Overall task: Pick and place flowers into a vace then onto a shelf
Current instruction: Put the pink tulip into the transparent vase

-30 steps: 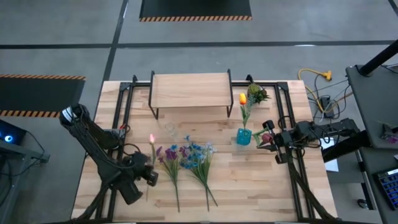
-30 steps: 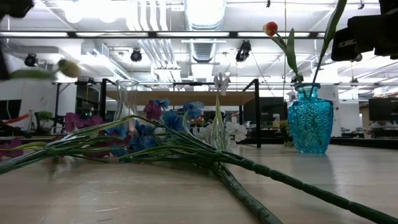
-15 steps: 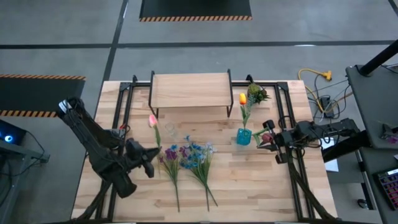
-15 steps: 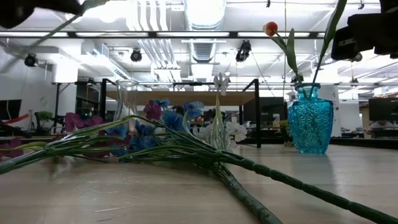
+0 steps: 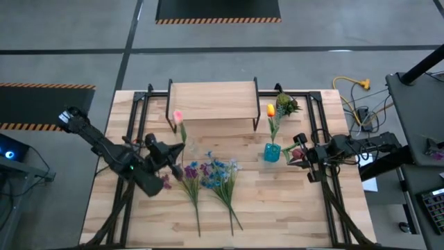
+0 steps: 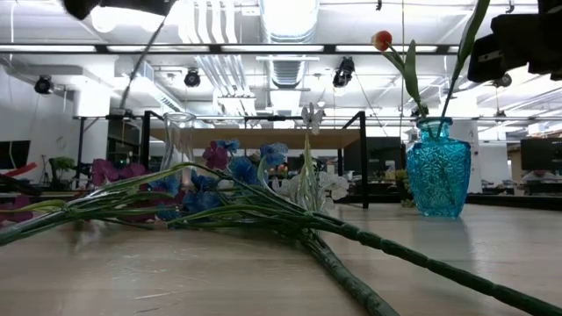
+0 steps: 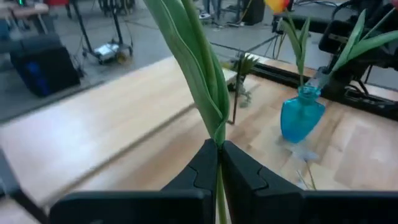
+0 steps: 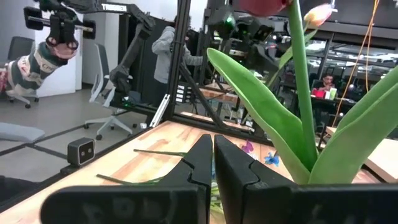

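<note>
My left gripper (image 5: pixel 175 154) is shut on a pink-bloomed flower (image 5: pixel 177 116), held up between the loose flowers and the shelf (image 5: pixel 213 101), a low light-wood top on thin black legs. Purple, blue and white flowers (image 5: pixel 208 177) lie flat on the table. A blue vase (image 5: pixel 272 151) holds an orange-bloomed flower (image 5: pixel 270 110) and a dark red one (image 5: pixel 298 154). My right gripper (image 8: pixel 211 158) stands shut just right of that vase, beside the dark red flower's stem (image 8: pixel 300 87). I cannot tell whether it touches the stem. My left gripper pinches the pink flower's green stem and leaf (image 7: pixel 214 127) between its two fingers, well below the bloom. The fingers come nearly level from the table's left and lie across the stem. The flower is clear of the table, and its lower stem (image 6: pixel 140 66) hangs below the fingers.
A clear glass vase (image 5: pixel 189 144) stands in front of the shelf, close to the held flower. A short green spiky sprig (image 5: pixel 286 104) lies at the shelf's right end. Black frame rails (image 5: pixel 139 111) run along both sides of the table.
My left gripper has risen and gone toward the far edge and the shelf, rolling its wrist. The pink flower, level a second ago, now stands steep with its bloom near the shelf's front left leg.
</note>
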`<control>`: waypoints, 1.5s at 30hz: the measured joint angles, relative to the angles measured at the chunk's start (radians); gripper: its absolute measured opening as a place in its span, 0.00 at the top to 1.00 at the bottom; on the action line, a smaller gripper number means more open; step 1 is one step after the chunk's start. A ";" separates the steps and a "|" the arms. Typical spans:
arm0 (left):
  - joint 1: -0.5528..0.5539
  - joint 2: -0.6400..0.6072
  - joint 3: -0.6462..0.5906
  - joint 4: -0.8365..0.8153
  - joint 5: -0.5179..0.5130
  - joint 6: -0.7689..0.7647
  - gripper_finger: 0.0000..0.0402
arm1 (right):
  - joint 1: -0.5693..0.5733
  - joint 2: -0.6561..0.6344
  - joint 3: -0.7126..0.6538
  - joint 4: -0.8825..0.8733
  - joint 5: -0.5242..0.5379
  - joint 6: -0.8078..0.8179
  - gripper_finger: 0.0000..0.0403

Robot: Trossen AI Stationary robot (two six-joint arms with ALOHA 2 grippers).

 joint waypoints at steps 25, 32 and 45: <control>0.289 -0.091 -0.025 0.351 0.110 0.684 1.00 | 0.000 -0.001 0.000 0.092 0.000 -0.057 0.98; 0.328 -0.091 -0.067 0.473 0.152 0.777 1.00 | 0.000 -0.001 0.000 0.092 0.000 -0.056 0.98; 0.338 -0.095 -0.183 0.624 0.174 0.806 1.00 | 0.000 -0.002 0.000 0.091 0.000 -0.075 0.98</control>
